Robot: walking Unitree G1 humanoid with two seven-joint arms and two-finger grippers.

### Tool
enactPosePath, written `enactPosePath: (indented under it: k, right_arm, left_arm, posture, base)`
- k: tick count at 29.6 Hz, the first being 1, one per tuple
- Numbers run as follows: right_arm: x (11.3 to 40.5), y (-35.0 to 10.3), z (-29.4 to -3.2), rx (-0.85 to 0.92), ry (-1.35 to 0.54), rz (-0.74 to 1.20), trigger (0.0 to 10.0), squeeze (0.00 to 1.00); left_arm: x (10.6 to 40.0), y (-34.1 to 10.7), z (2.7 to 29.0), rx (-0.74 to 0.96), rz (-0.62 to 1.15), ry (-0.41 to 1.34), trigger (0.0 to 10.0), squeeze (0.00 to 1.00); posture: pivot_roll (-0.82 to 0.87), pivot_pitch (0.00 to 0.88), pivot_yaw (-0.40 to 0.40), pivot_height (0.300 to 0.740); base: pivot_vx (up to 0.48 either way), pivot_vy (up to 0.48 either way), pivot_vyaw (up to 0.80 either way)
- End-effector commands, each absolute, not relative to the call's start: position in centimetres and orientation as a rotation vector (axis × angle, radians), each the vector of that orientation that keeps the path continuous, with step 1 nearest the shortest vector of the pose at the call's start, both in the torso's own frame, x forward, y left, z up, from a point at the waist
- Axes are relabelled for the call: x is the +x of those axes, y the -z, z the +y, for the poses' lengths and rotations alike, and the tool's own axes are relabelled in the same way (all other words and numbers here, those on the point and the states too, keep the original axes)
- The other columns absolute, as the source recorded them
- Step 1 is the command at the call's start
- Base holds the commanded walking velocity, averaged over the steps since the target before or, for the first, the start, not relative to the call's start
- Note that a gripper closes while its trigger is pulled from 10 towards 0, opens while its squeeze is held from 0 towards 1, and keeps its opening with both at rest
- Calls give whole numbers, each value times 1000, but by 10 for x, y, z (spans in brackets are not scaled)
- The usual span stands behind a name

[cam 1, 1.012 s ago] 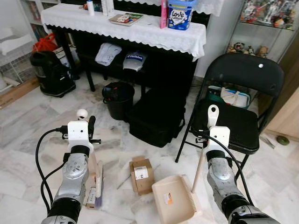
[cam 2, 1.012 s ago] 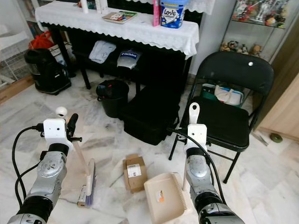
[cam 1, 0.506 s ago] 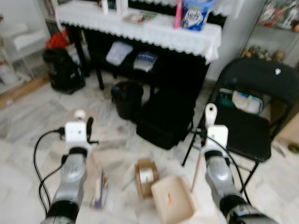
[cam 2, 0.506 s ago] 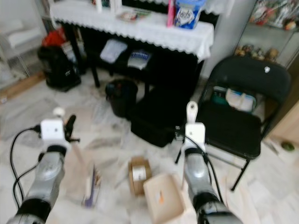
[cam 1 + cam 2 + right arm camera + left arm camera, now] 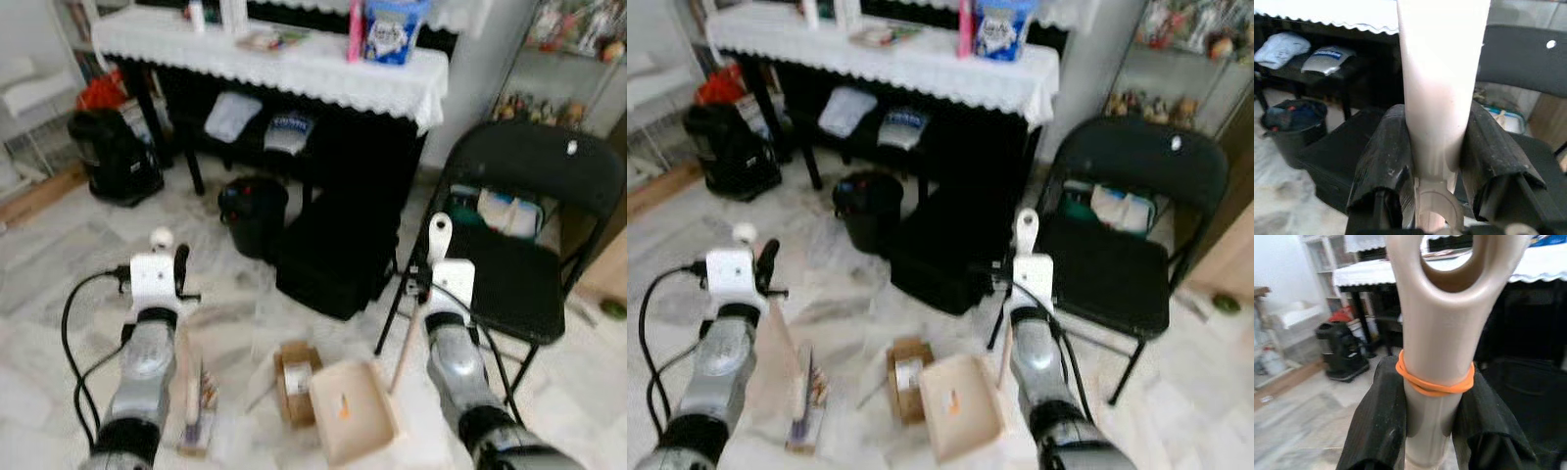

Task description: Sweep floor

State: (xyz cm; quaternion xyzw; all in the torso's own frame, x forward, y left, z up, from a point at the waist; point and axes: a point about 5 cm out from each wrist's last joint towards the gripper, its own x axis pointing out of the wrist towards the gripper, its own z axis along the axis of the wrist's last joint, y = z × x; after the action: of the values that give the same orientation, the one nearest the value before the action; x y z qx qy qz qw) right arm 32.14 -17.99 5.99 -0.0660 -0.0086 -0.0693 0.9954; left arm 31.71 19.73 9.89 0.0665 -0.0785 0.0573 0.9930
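pale marble floor (image 5: 59, 284) lies open toward the left, hemmed ahead by the black cloth-draped table (image 5: 294, 69) and the black folding chair (image 5: 509, 264). the left gripper (image 5: 1430, 426) clamps the beige plastic brush (image 5: 196, 411) by its handle, bristles seemingly on the tiles beside a small brown cardboard box (image 5: 297, 380). the right gripper (image 5: 1437, 161) clamps the cream plastic dustpan (image 5: 355, 423) by its handle, just right of the box.

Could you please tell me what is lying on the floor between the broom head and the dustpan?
A small brown cardboard box lies on the marble floor between the broom head and the dustpan, close beside the dustpan; both eye views show it.
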Motion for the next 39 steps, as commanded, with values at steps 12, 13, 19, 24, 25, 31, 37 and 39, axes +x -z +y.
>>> enactPosePath:
  k: [12,13,19,24,25,31,37,39]
  right_arm:
    - [328,-71,-177,-135,134,-63,10000,0]
    - [328,-71,-177,-136,134,-62,10000,0]
    - [329,-71,-177,-137,134,-62,10000,0]
    - [329,-71,-177,-136,135,-60,10000,0]
    - [329,-71,-177,-136,136,-60,10000,0]
    - [329,-71,-176,-138,138,-57,10000,0]
    - [328,-69,-176,-138,140,-47,10000,0]
    - [328,-68,-176,-139,142,-43,10000,0]
  left_arm:
    - [320,-111,201,136,-206,-121,10000,0]
    - [320,-111,202,136,-205,-121,10000,0]
    - [320,-110,202,138,-203,-122,10000,0]
    - [320,-110,202,139,-203,-121,10000,0]
    - [320,-110,202,138,-203,-120,10000,0]
    - [321,-111,202,139,-204,-115,10000,0]
    - [320,-110,202,140,-200,-113,10000,0]
    - [320,-109,202,141,-197,-112,10000,0]
  posture:
    - [42,0,-6,740]
    - [43,0,-7,740]
    - [44,0,-6,740]
    - [43,0,-5,740]
    - [41,0,-2,740]
    - [41,0,-2,740]
    - [42,0,0,740]
    - [42,0,3,740]
  base:
    - [265,0,0]
    - [262,0,0]
    - [264,0,0]
    - [262,0,0]
    - [266,0,0]
    - [266,0,0]
    - [264,0,0]
    - [266,0,0]
